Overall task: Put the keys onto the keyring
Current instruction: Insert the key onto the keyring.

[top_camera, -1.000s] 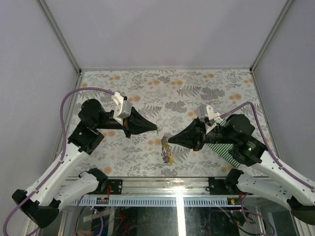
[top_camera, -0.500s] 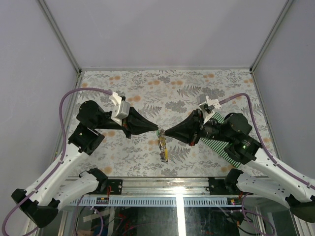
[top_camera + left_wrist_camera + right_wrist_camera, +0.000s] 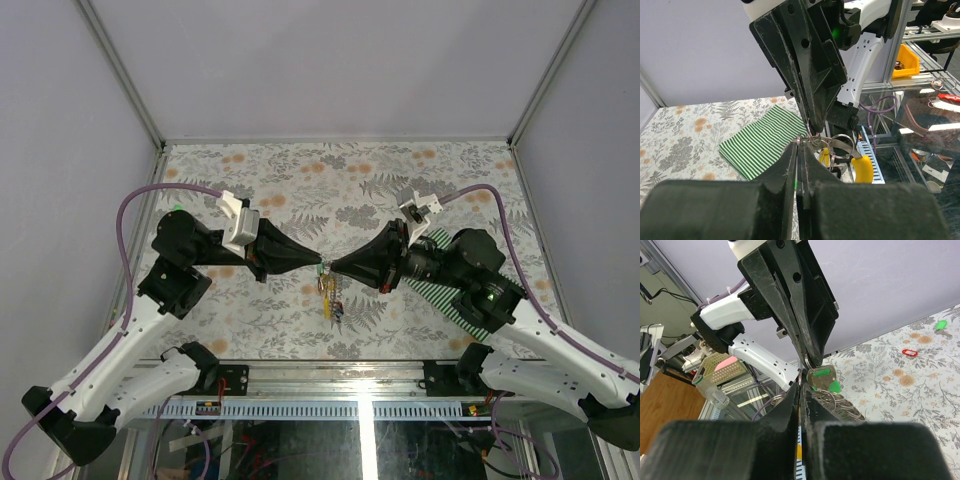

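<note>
While both arms stood angled inward over the table (image 3: 420,175), their gripper tips met almost point to point above its middle.

Left side: the left gripper (image 3: 319,266) had its fingers pressed together, with no gap between them in its own wrist view. A green key (image 3: 823,374) sat at its very tip, pinched there as far as the right wrist view showed.

Centre: the keyring (image 3: 841,143) hung in the air between and just below the two tips, clear of the table. It appeared as several thin silvery loops bunched together. A yellow key (image 3: 863,168) dangled low in the bunch. The green key touched the top of the loops; whether it was threaded onto them could not be told.

Right side: the right gripper (image 3: 333,267) was likewise closed tight, clamped on a thin wire of the keyring at its tip. Its tip stood just beside the left one, with only a sliver between them in the top view.

Further right, a green-and-white striped mat (image 3: 760,147) lay flat on the table, partly under the right arm.

In the right wrist view, a second green key (image 3: 940,325) and a red oval loop lay loose on the table, near each other and well apart from the grippers.
</note>
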You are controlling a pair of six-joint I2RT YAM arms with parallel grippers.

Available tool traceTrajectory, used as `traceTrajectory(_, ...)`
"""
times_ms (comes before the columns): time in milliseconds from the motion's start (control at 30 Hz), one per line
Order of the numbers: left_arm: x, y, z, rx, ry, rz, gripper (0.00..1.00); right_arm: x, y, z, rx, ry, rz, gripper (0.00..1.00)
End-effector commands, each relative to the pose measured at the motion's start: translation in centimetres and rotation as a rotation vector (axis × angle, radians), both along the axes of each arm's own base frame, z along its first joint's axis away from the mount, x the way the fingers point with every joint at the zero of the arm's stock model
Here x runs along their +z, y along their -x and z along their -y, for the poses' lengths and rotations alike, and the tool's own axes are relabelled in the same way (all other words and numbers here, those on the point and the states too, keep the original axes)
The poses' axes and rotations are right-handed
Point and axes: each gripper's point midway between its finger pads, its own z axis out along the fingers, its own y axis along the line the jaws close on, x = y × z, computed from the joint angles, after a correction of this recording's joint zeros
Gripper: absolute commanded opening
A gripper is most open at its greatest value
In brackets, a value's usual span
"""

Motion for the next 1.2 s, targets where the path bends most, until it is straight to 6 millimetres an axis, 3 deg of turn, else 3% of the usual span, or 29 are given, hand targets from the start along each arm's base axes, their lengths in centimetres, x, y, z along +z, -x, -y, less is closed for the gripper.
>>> traceTrajectory(0,1.1,0.4,0.0,-0.005,0.04,0.044,0.0,3.2,0.3,0.3,-0.001,-0.11,0.048,0.0)
traceTrajectory(1167,1.0,0.3,0.3,-0.011,0.04,0.046,0.0,3.9,-1.0,1.3,-0.101,-0.146,0.008,0.0)
